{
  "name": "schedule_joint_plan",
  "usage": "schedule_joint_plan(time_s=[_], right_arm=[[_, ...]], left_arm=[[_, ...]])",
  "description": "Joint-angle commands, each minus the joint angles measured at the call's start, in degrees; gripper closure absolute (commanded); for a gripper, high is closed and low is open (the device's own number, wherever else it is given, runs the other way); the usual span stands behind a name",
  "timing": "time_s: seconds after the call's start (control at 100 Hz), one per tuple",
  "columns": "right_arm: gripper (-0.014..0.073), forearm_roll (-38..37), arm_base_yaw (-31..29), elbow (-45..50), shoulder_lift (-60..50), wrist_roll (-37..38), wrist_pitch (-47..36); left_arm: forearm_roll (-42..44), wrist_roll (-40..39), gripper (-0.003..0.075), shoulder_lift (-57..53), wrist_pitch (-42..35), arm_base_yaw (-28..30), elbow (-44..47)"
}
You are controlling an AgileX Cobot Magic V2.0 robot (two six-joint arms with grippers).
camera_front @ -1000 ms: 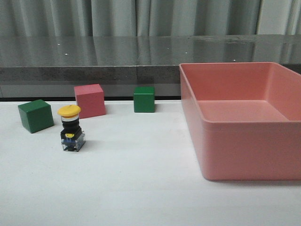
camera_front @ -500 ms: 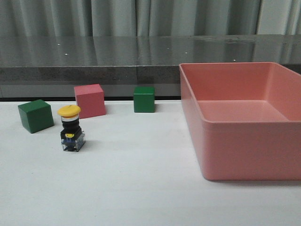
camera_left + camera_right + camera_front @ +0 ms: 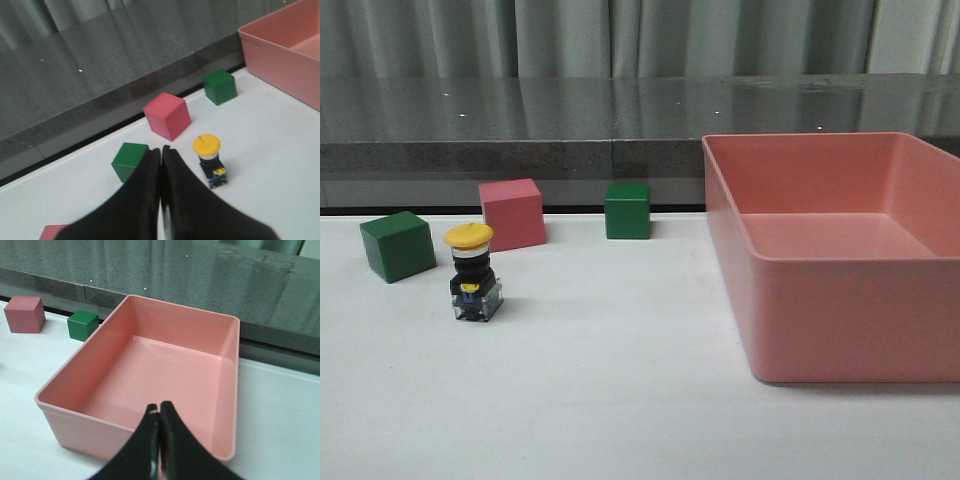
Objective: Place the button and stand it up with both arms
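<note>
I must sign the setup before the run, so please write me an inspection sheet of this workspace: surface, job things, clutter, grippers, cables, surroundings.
Surface: white table, no spill or mark seen.
Job's things: button stands upright, yellow cap on top, in front of the pink cube, apart from every cube.
Clutter: two green cubes; large pink bin, nothing seen in it; a pink object at the left wrist view's edge, only partly visible.
Grippers: left gripper shut, holding nothing; right gripper shut, holding nothing, in front of the bin.
Cables: nothing seen.
Surroundings: dark counter and grey curtain behind the table.
</note>
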Motion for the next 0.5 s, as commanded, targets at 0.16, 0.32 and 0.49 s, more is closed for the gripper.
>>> schedule_joint_plan(time_s=[0.16, 0.32, 0.49], right_arm=[[0.0655, -0.03, -0.02, -1.52, 0.37, -0.03, -3.96], [0.0655, -0.03, -0.02, -1.52, 0.37, -0.03, -3.96], [0.0655, -0.03, -0.02, -1.52, 0.37, -0.03, -3.96]], left_arm=[[0.65, -6.6, 0.074, -8.01, -8.65, 11.38, 7.22], [-1.61, -6.6, 0.0739, -17.85, -10.15, 14.73, 14.15], [-3.25, -7.51, 0.074, -28.53, -10.12, 14.91, 20.27]])
